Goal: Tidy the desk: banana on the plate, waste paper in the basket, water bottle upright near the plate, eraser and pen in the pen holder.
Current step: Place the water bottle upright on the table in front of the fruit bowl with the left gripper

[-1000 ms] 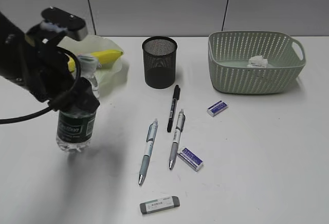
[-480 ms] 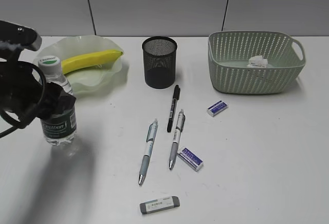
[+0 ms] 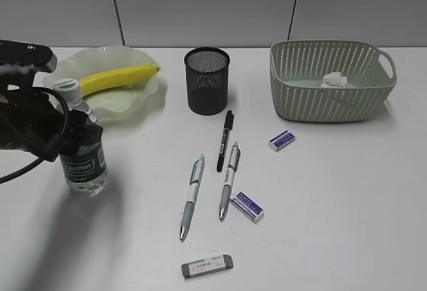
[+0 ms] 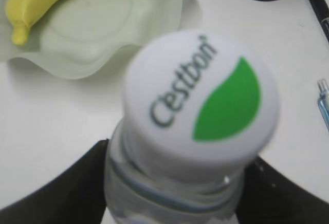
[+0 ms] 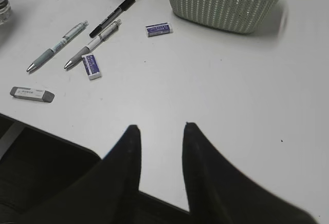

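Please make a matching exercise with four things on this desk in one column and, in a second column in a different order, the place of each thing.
Things:
1. banana
2. waste paper
3. water bottle
4. grey eraser

Places:
A. inside the basket
B. alone at the near edge of the desk
C. lying on the plate
D. upright in the left gripper, in front of the plate

Right pairs: 1-C, 2-A, 3-D, 4-B

Left hand point(image 3: 75, 137) hides water bottle point(image 3: 83, 164) shoulder.
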